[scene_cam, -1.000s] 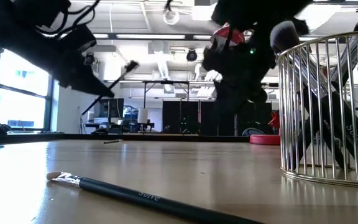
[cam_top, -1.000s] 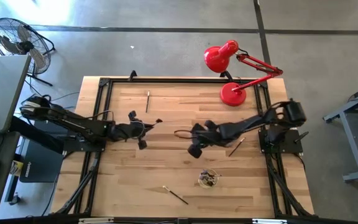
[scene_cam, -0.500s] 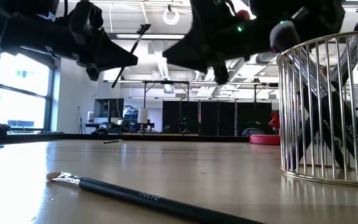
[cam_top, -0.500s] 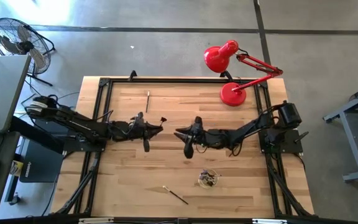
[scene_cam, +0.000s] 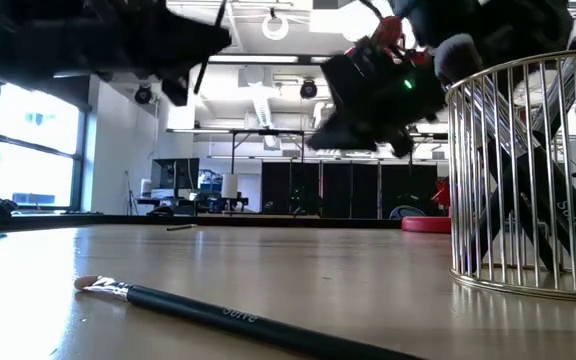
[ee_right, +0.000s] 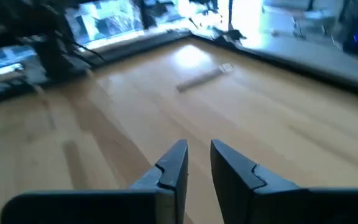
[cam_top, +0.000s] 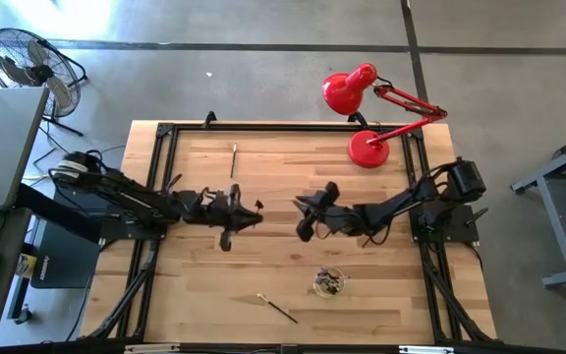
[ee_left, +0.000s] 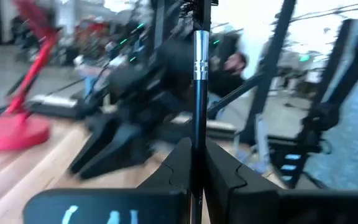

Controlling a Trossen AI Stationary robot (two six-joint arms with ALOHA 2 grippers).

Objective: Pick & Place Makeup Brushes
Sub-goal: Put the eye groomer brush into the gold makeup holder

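My left gripper point(cam_top: 252, 217) hangs above the table's middle, shut on a dark makeup brush point(ee_left: 200, 81) with a silvery ferrule. That brush stands nearly upright in the low view point(scene_cam: 208, 48). My right gripper point(cam_top: 301, 212) faces it from the right, also raised. Its fingers point(ee_right: 196, 155) stand slightly apart with nothing between them. A wire cup point(scene_cam: 528, 170) near the front holds several brushes. One dark brush point(scene_cam: 233, 315) lies flat on the table near the front edge. A dark-handled brush point(cam_top: 233, 160) lies at the far side. My left gripper pinches the brush's dark handle point(ee_left: 196, 140), below the ferrule, between its two fingers. The fingers reach about level from the table's left and lie across the brush. The brush stands nearly upright, ferrule end up, lifted clear of the table.
A red desk lamp point(cam_top: 369, 147) stands at the far right on the table. The wire cup point(cam_top: 329, 283) sits in front of my right gripper. A black frame point(cam_top: 165, 133) borders the wooden top. A fan point(cam_top: 28, 64) stands off the table, far left.
My left gripper has risen, moved a little toward the table's right and tipped up from pointing down to about level, swinging the held brush upright. My right gripper has also tipped up from pointing downward and stayed near the table's middle.
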